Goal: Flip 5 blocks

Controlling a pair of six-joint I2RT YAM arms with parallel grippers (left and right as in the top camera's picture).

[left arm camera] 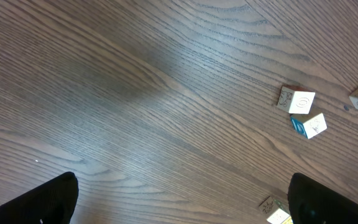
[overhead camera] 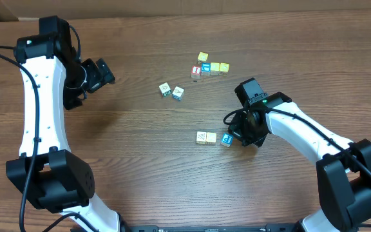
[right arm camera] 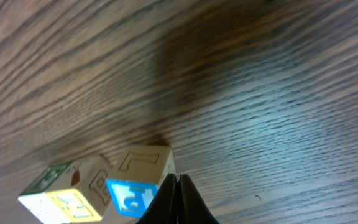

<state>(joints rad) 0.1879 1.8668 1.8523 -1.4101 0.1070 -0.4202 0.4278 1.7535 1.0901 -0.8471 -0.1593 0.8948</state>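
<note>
Table (overhead camera: 140, 154): brown wood grain, small lettered cubes scattered on it.

Right claw (right arm camera: 179, 200): fingers pressed together to a single point with nothing between them. The tip sits low over the table, at the right-hand edge of the blue "P" cube (right arm camera: 132, 196). Whether it touches the cube or sits just off it, cannot tell.

From overhead, that cube ends a short row near the middle of the table. The row runs pale cube (overhead camera: 201, 137), then yellow cube (overhead camera: 211, 138) touching it, then the "P" cube just beside that, turned a little askew.

A second pair lies toward the centre, just beside each other: green-marked cube (overhead camera: 165, 89) and white-and-blue cube (overhead camera: 178, 93). They are well apart from the row.

Far cluster (overhead camera: 215, 67): five cubes bunched at the far side, among them the red-lettered cube (overhead camera: 196, 71).

Left claw (overhead camera: 106, 72): spread fully wide and holding nothing. It hangs above bare table on the left, well apart from every cube. In the left wrist view its two fingers (left arm camera: 42, 202) frame bare wood.
</note>
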